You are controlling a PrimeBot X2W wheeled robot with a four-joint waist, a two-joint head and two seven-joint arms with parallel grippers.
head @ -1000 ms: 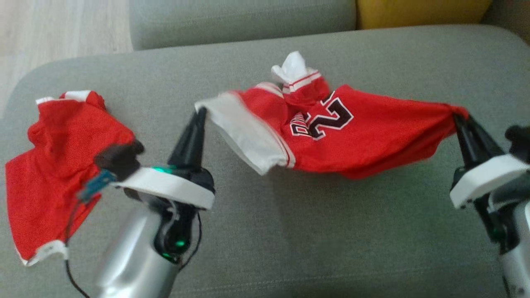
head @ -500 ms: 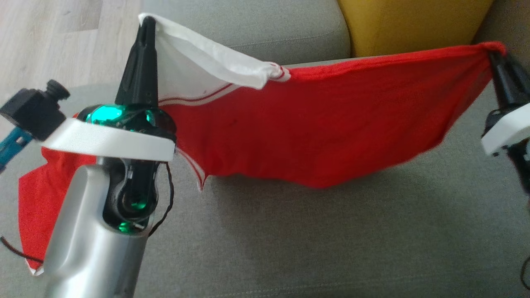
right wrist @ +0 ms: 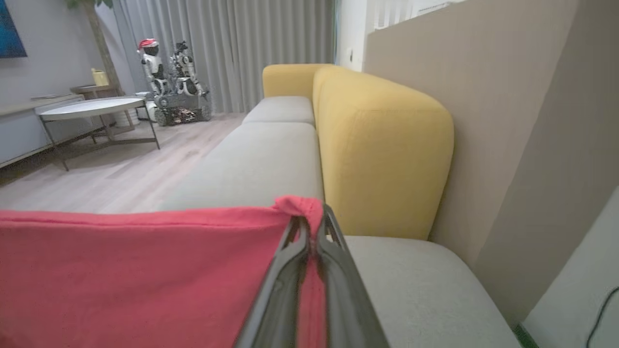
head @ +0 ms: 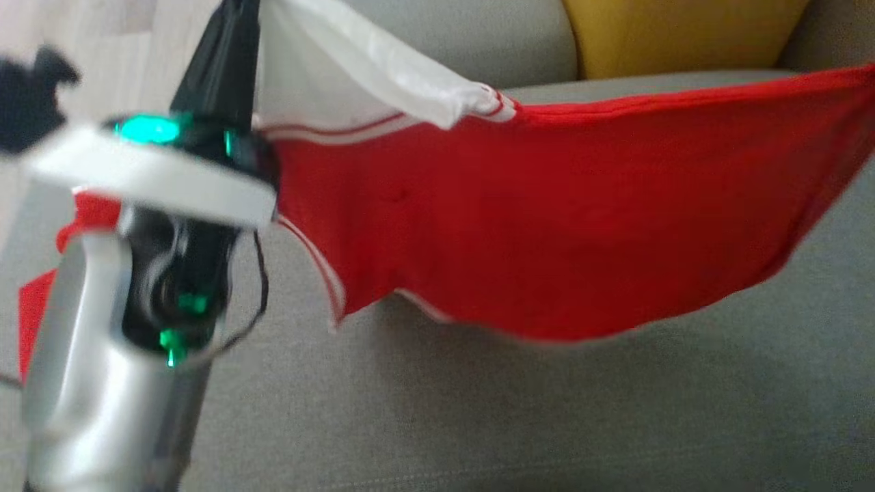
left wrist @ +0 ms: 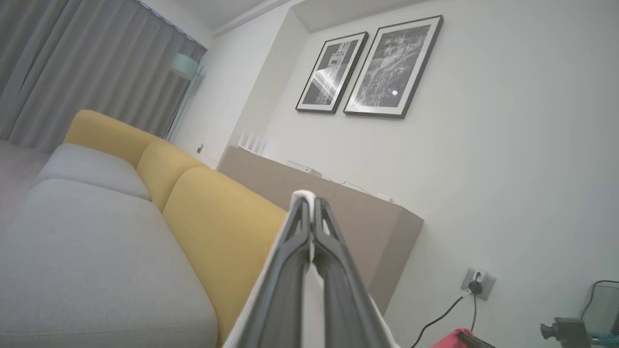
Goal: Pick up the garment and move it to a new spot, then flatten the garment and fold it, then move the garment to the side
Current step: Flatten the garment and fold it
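Observation:
The garment (head: 547,219), a red jersey with white trim, hangs stretched in the air above the grey sofa seat (head: 478,424). My left gripper (head: 236,10) stands at the head view's top left, shut on the jersey's white corner. The left wrist view has the fingertips (left wrist: 307,203) pinched together with white cloth (left wrist: 303,195) between them. My right gripper (right wrist: 312,220) is shut on a bunched red corner of the garment (right wrist: 135,270), which spreads leftward from it in the right wrist view. The jersey's lower hem sags in the middle, just above the seat.
A second red garment (head: 34,307) lies on the seat at the far left, mostly behind my left forearm. Yellow back cushions (head: 683,34) line the rear of the sofa. Wood floor (head: 102,20) lies beyond the left end, with a round table (right wrist: 87,108) further off.
Both grippers have lifted the jersey off the seat and pulled it taut. The head view has shifted, and the right gripper has passed its right edge.

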